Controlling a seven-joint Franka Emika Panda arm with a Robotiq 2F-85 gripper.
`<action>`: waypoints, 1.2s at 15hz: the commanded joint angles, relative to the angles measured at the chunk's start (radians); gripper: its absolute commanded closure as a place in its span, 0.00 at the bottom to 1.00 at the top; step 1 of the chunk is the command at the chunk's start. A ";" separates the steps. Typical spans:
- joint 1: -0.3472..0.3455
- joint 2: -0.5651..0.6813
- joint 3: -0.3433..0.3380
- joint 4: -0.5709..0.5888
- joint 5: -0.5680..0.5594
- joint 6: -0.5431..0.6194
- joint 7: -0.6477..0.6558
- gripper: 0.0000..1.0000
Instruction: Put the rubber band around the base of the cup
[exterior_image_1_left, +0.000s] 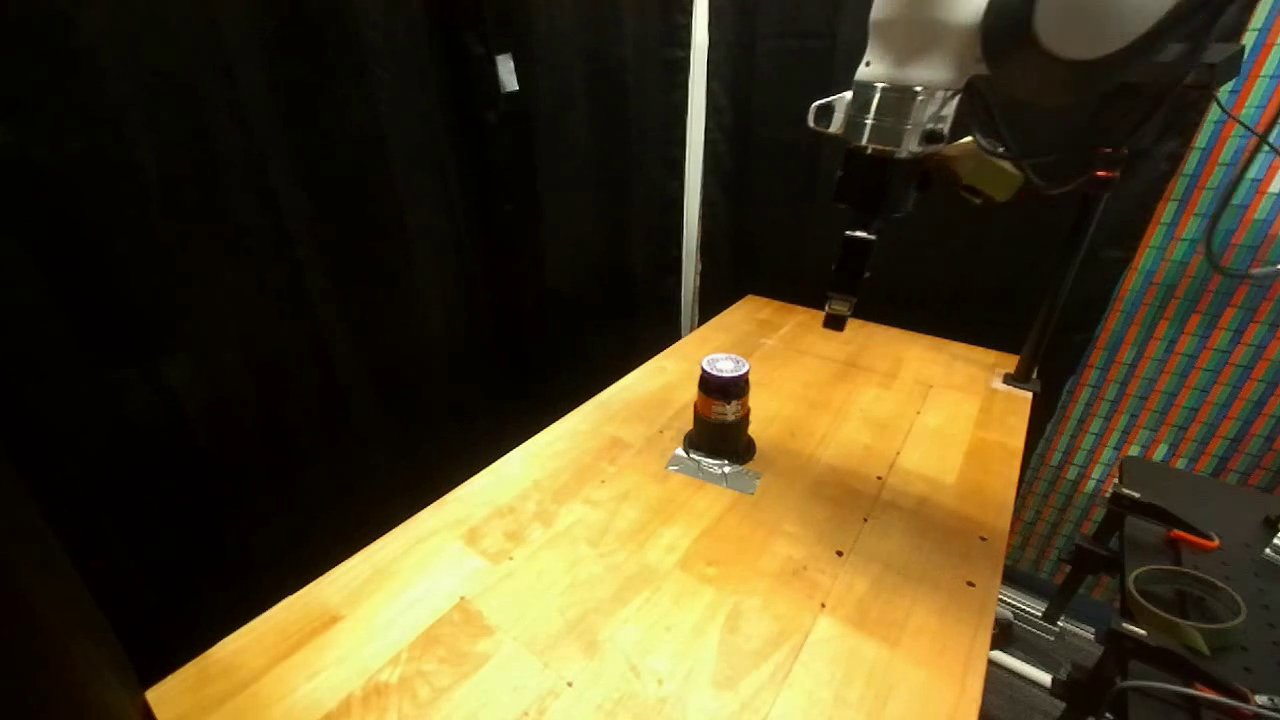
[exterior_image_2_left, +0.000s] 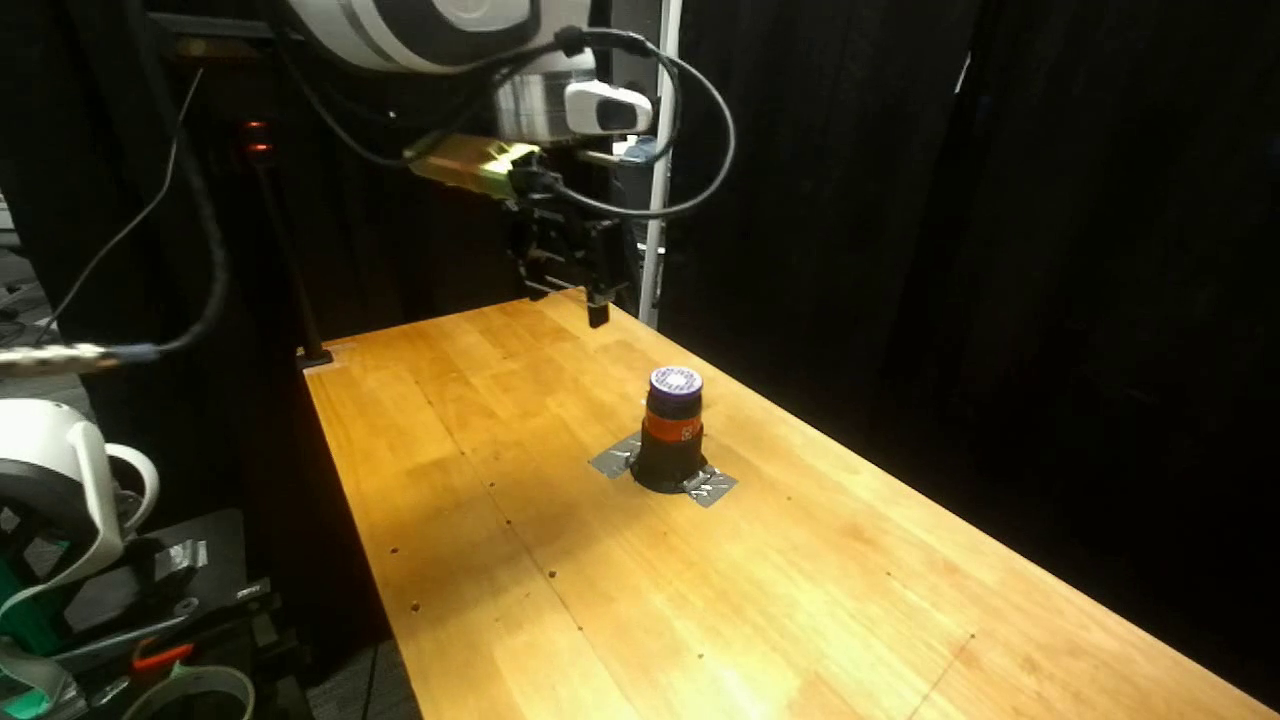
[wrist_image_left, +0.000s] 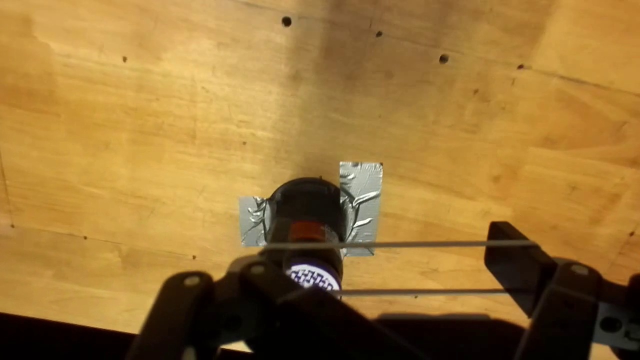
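- Cup (exterior_image_1_left: 722, 410) stands upright on the wooden counter (exterior_image_1_left: 600, 580), its black foot (exterior_image_1_left: 720, 445) flaring out where it meets the wood.
- Silver tape (wrist_image_left: 367, 210) laps over the foot on two opposite sides and onto the counter, one piece longer than the other.
- Around the cup's upper half runs an orange stripe (exterior_image_2_left: 674, 428); its flat top (exterior_image_2_left: 676, 380) is pale and patterned, edged in purple.
- Above the counter hangs the tool (wrist_image_left: 395, 265), its two fingers (wrist_image_left: 515, 265) spread wide.
- A rubber band (wrist_image_left: 430, 244) is stretched between those fingers in two pale strands, running nearly parallel.
- From the wrist, the upper strand crosses in front of the cup at the stripe, and the lower one passes by the patterned top; in both exterior views, a clear gap shows between tool and cup.
- One finger is dark against the dark cup in the wrist view, so I cannot tell how the band sits on it.
- White and black, the arm (exterior_image_1_left: 920, 40) reaches in over the counter's far end, with a yellow block (exterior_image_2_left: 470, 163) at its wrist and a black cable (exterior_image_2_left: 731, 140) looping out.
- Black curtains (exterior_image_1_left: 300, 250) hang behind, split by a pale pole (exterior_image_1_left: 696, 180).
- A black stand (exterior_image_1_left: 1061, 285) rises from a far corner of the counter.
- Off beside the counter, a roll of tape (exterior_image_1_left: 1205, 628) lies on a black table (exterior_image_1_left: 1190, 490), near a bright striped cloth (exterior_image_1_left: 1180, 330).
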 joint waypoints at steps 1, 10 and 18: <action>-0.013 0.188 -0.024 0.172 -0.009 0.056 -0.026 0.00; -0.017 0.430 -0.033 0.394 0.041 0.088 0.000 0.00; -0.003 0.556 -0.045 0.486 0.021 0.097 0.033 0.00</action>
